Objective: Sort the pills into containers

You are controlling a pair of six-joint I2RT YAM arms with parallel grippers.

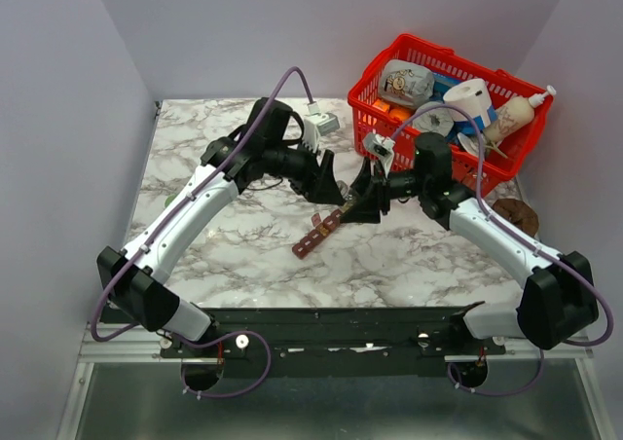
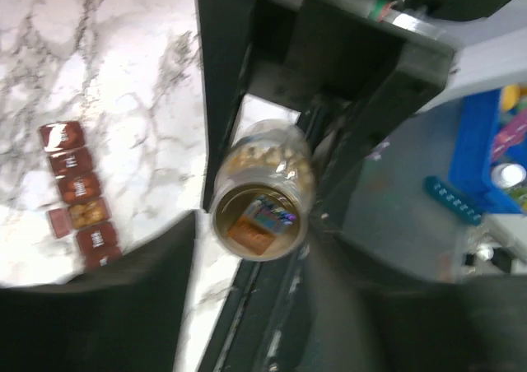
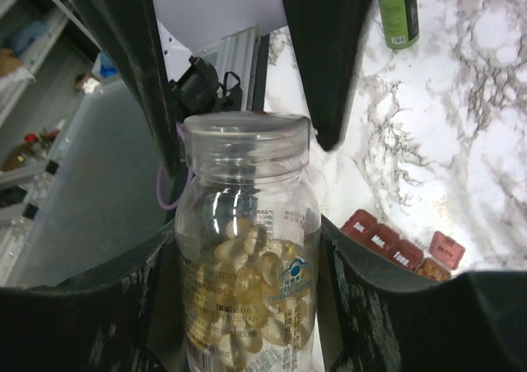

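Gripping clear bottle (image 3: 247, 191) of pills (image 3: 247, 281) in right claw (image 3: 245, 248), above desk (image 1: 243, 245) near containers (image 1: 319, 234). Straddling cap (image 3: 245, 133) with left claw (image 2: 251, 232), parted, no pinch. Likely light, stiff, slick: take cap by rim, gently.

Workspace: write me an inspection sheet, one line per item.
Surface: marble-patterned table.
Job's things: brown pill organizer lies mid-table, one compartment holding pills; clear bottle, part full, is held between the arms.
Clutter: red basket packed with items, far right; green bottle; brown disc by the right arm.
Grippers: right gripper shut on the clear bottle; left gripper open, jaws either side of its cap.
Cables: purple cables loop over both arms.
Surroundings: plain grey walls.
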